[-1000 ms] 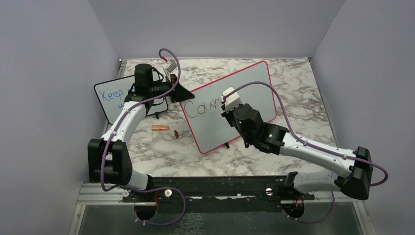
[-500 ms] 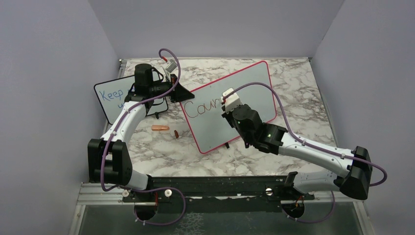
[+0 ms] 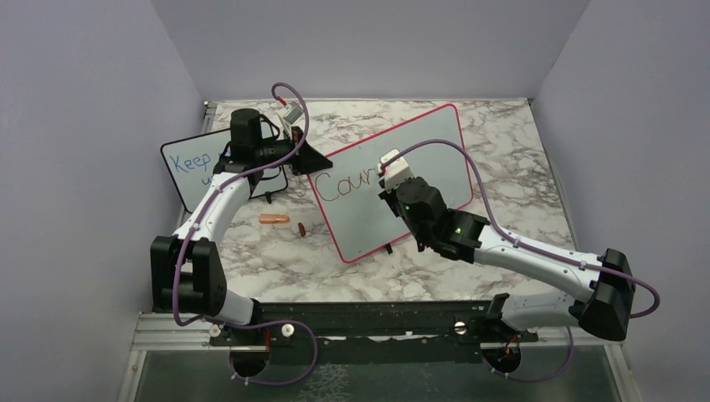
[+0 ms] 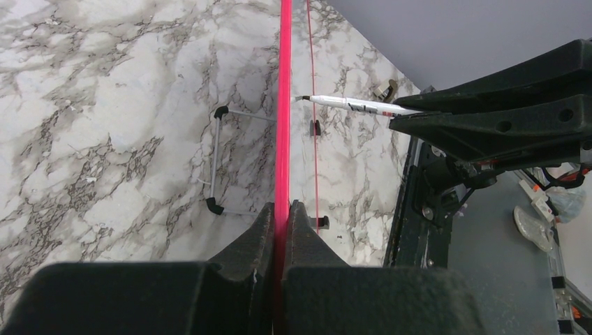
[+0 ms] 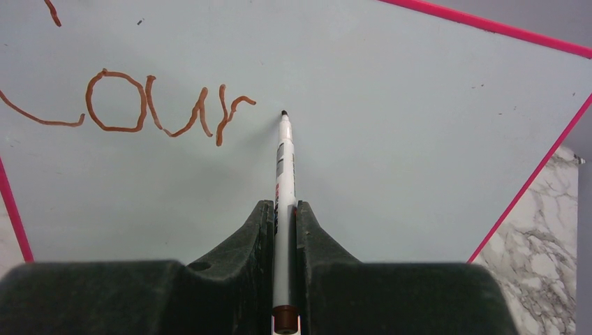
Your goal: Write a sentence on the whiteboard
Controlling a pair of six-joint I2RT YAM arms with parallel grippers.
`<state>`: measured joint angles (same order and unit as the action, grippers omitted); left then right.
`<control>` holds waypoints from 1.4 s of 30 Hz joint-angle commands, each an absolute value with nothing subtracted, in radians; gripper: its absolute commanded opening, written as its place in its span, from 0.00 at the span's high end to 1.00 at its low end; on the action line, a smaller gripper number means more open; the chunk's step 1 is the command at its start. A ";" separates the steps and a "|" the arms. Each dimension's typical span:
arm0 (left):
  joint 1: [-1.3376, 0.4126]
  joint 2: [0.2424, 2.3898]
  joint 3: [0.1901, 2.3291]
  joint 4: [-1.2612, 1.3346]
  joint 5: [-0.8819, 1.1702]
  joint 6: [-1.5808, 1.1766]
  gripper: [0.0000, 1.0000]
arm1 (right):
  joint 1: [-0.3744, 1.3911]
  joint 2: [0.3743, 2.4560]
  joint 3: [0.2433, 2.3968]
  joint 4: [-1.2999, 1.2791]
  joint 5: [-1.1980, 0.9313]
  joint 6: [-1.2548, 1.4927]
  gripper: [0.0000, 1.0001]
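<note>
Gripping the marker (image 5: pixel 282 167), my right claw (image 5: pixel 284 206) points its tip far, at the whiteboard (image 3: pixel 360 222); left claw (image 4: pixel 282 209) clamps the frame edge.

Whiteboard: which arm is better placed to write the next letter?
Right. Its claw holds the marker, tip beside the last letter of the sentence. The left claw is clamped on the whiteboard edge, steadying it.

The whiteboard (image 5: pixel 419 139) looks smooth and satin, the marker (image 5: pixel 283 181) glossy white plastic, the table (image 4: pixel 105 105) marble-patterned.
</note>
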<state>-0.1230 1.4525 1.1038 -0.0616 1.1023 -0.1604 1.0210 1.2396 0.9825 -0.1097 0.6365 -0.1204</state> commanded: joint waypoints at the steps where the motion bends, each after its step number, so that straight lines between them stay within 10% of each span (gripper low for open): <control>1: -0.141 1.491 1.081 -0.147 1.073 -0.072 1.00 | 1.015 1.262 0.983 -0.050 0.602 -0.122 0.99; 42: -0.141 1.493 1.083 -0.153 1.066 -0.070 1.00 | 1.015 1.227 0.974 -0.246 0.512 -0.096 0.99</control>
<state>-0.1207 1.4563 1.1049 -0.0620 1.1027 -0.1604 1.0206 1.2278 0.9825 -0.1738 0.5346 -0.1051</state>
